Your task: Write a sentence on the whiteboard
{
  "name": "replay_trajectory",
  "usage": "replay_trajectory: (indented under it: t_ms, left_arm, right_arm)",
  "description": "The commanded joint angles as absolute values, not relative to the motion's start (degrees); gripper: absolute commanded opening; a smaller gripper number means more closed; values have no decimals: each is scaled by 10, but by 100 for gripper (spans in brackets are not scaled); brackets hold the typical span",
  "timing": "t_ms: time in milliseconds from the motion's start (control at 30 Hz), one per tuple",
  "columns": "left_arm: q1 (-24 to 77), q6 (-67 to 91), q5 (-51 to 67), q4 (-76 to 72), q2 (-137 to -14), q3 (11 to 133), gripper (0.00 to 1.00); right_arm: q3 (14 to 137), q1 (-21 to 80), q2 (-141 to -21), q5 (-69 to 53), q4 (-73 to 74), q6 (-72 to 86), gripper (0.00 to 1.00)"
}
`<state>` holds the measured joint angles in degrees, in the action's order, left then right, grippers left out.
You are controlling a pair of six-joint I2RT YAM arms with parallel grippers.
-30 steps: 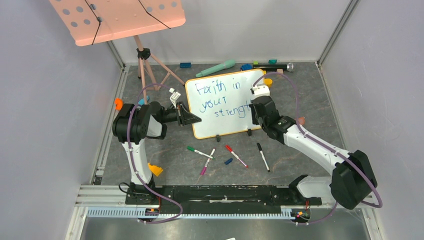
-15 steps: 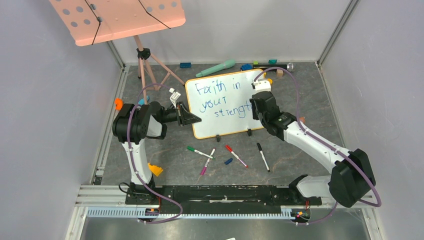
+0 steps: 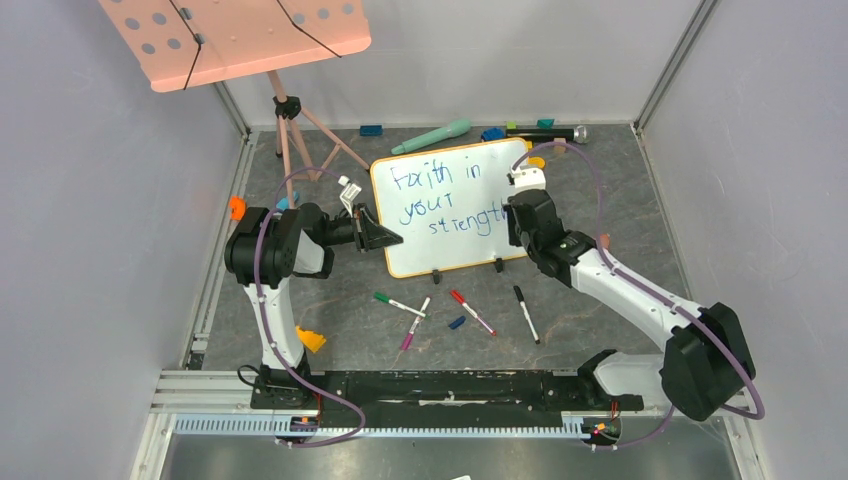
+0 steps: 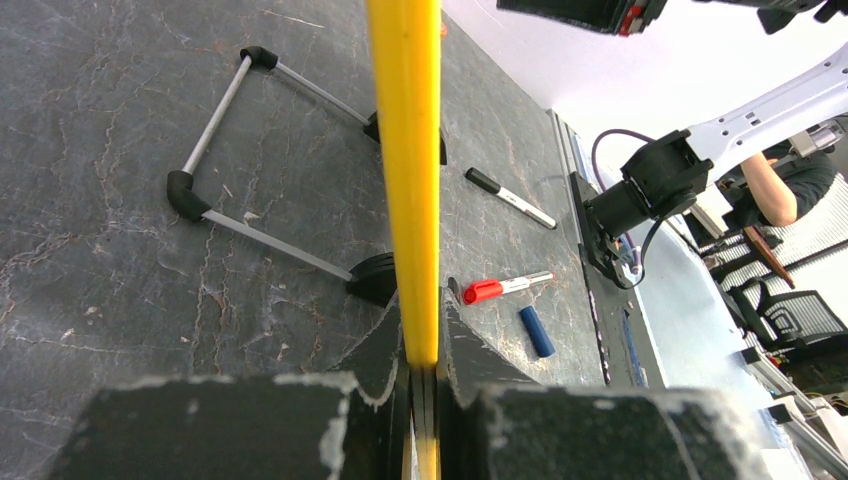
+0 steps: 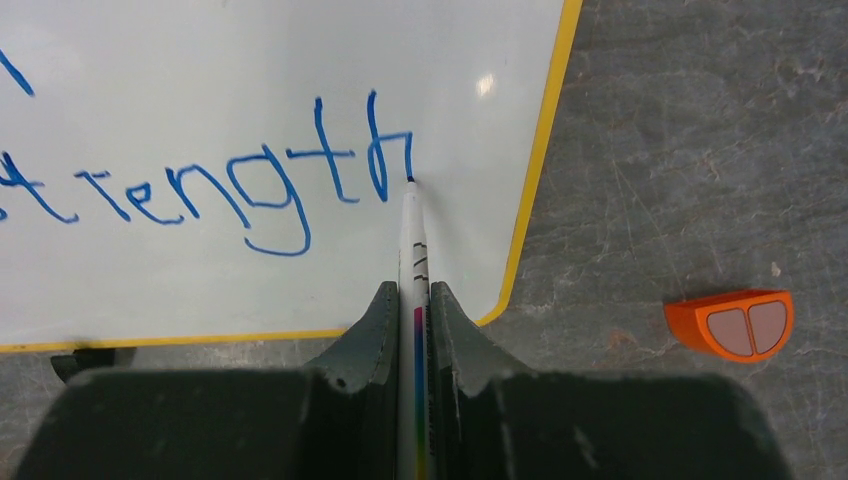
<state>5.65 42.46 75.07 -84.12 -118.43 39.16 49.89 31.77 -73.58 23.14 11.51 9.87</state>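
Standing on two small black clip feet point(image 3: 436, 276) near the middle of the dark grey stone-patterned table point(image 3: 330, 325), the large white whiteboard with a thin orange-yellow frame point(image 3: 445, 250) carries the sentence point(image 5: 250, 185) in blue handwriting, "Faith in your strength", over three lines. The right gripper point(image 5: 413, 300) is clamped on a white marker pen point(image 5: 412, 235), whose tip touches the board at the foot of the last "h". The left gripper point(image 4: 420, 370) pinches the board's left frame edge. A green marker point(image 3: 398, 303), pink marker point(image 3: 415, 322), red marker point(image 3: 472, 312), black marker point(image 3: 526, 314) and blue cap point(image 3: 456, 323) lie in front of the board.
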Motion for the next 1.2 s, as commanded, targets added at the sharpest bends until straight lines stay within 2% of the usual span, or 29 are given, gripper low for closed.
replay_trajectory:
  t_ms: [0, 467, 1000, 1167]
  left_arm:
    - [62, 367, 783, -892, -1174, 395, 2]
    - [62, 367, 784, -892, -1173, 395, 2]
    - [62, 367, 783, -892, -1174, 395, 2]
    - [62, 366, 785, -892, -1173, 395, 2]
  right_arm:
    - [456, 315, -717, 217, 101, 120, 0]
    - [466, 315, -646, 203, 129, 123, 0]
    - [491, 309, -720, 240, 123, 106, 0]
    - [490, 309, -677, 222, 141, 110, 0]
